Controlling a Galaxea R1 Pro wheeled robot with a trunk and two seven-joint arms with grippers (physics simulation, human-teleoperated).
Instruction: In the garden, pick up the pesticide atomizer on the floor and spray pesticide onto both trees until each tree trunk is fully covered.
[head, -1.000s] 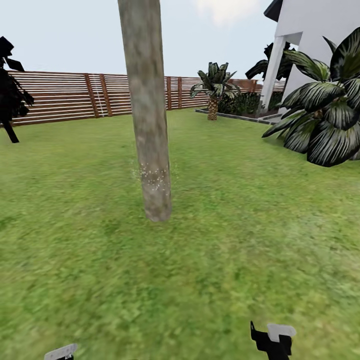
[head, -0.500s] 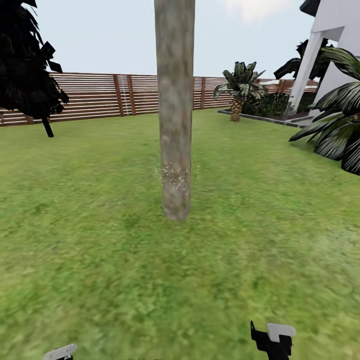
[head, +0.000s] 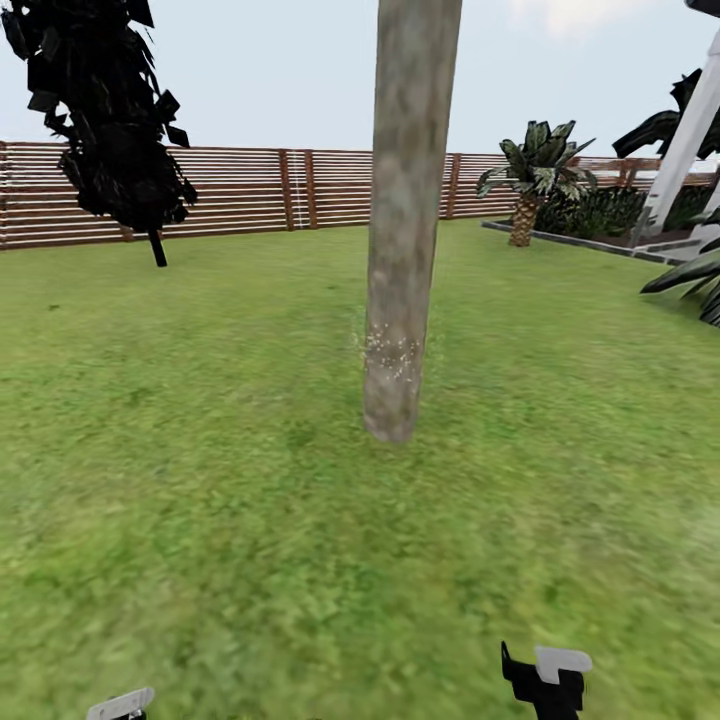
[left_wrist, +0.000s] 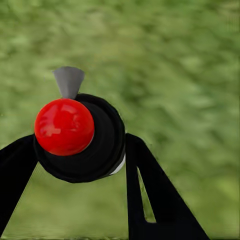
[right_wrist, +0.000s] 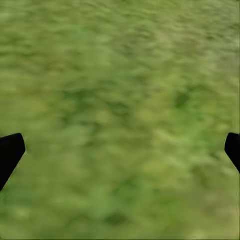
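The thick beige-grey mottled tree trunk (head: 405, 210) runs out past the head view's top edge, so its crown is cut off. The left tool (left_wrist: 80, 165) clasps a black round-bodied atomizer with a red knob (left_wrist: 75, 132), and its lower body is hidden behind the black fingers (left_wrist: 150, 195). The right tool (right_wrist: 120, 150) shows just two fingertips (right_wrist: 9, 152) at the picture's sides. Beyond both tools the green grass floor (right_wrist: 120, 90) is blurred.

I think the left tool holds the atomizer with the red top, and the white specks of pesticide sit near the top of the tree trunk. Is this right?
Not quite. The left tool does hold the atomizer, but the head view shows the pesticide low on the tree trunk, a little above the grass.
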